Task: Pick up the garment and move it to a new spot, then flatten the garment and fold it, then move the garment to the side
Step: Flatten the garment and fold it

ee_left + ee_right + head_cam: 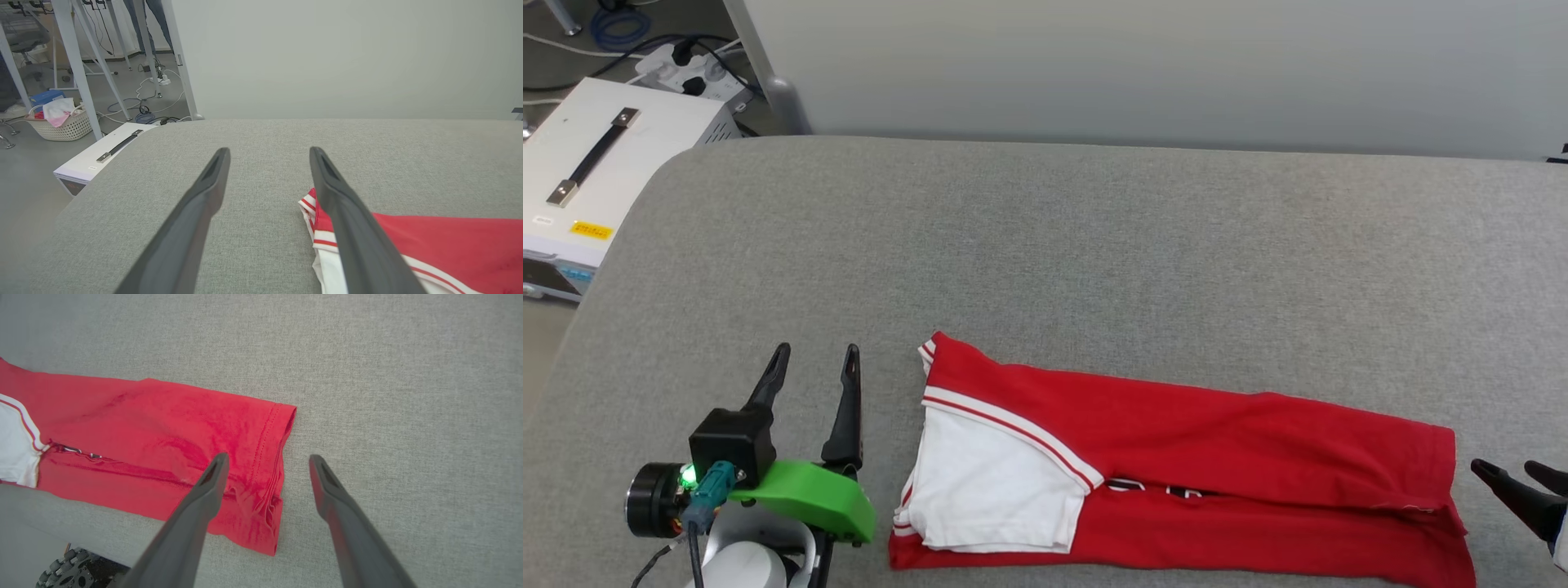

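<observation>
The garment (1225, 457) lies folded into a long red strip near the front edge of the grey surface, its white sleeve with striped trim on top at the left end. My left gripper (815, 353) stands open just left of that end, holding nothing. In the left wrist view the garment (457, 245) sits under and right of the right finger (347, 216). My right gripper (1515, 469) is open at the strip's right end. In the right wrist view its fingers (204, 498) straddle the hem of the garment (171, 449) from above.
The grey cushioned surface (1094, 245) stretches wide behind the garment. A white box with a black handle (596, 163) sits on the floor to the left, beside cables. A laundry basket (61, 120) and metal frame legs stand farther off. A wheel shows below the surface's front edge (61, 569).
</observation>
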You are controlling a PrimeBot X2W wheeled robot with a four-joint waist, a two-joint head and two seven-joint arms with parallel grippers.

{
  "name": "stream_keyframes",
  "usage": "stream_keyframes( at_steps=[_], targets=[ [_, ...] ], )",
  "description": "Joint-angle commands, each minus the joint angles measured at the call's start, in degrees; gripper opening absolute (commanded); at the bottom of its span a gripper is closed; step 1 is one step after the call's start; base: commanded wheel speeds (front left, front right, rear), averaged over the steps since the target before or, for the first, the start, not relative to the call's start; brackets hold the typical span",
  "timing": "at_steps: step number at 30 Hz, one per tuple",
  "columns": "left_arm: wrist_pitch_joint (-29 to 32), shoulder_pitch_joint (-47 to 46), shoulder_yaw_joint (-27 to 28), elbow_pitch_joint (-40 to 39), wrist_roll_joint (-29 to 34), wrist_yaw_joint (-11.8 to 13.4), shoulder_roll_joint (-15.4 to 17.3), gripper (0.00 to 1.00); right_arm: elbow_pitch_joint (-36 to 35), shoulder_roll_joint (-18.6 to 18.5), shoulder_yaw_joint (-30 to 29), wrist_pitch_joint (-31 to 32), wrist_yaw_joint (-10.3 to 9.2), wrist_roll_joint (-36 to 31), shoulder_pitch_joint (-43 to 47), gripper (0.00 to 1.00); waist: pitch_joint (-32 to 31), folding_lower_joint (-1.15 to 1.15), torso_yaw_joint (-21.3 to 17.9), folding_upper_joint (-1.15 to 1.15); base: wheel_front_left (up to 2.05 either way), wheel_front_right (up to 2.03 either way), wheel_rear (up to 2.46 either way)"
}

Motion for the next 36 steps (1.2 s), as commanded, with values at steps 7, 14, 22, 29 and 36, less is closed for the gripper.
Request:
stream_keyframes(
  at_steps=[7,14,22,29,36],
  targets=[
    [-0.34,3.83,8.45,-0.28,8.05,-4.64,-6.89,1.00,8.11,0.71,1.46,4.18,-0.03,-0.17,-5.29,1.00,4.18,0.00,3.63,0.00,0.00,0.00,0.00],
    [-0.34,5.15,13.75,1.26,13.08,-9.69,-12.66,1.00,13.19,1.35,5.14,4.07,-0.03,0.41,-7.63,1.00,6.88,0.00,5.68,0.00,0.00,0.00,0.00],
    [-0.34,5.60,19.15,2.39,18.77,-14.76,-18.72,1.00,16.20,2.78,11.67,3.30,-0.03,3.73,-7.43,1.00,8.02,0.00,6.38,0.00,0.00,0.00,0.00],
    [-0.35,7.01,23.05,2.62,22.58,-17.26,-22.49,1.00,15.95,1.66,14.12,1.95,-0.03,4.92,-6.51,0.15,7.20,0.00,5.76,0.00,0.00,0.00,0.00],
    [-0.35,8.69,25.73,3.16,25.98,-19.50,-24.91,1.00,16.79,-0.49,13.22,-1.12,-0.03,5.75,-5.86,0.00,5.26,0.00,4.82,0.00,0.00,0.00,0.00]
  ],
)
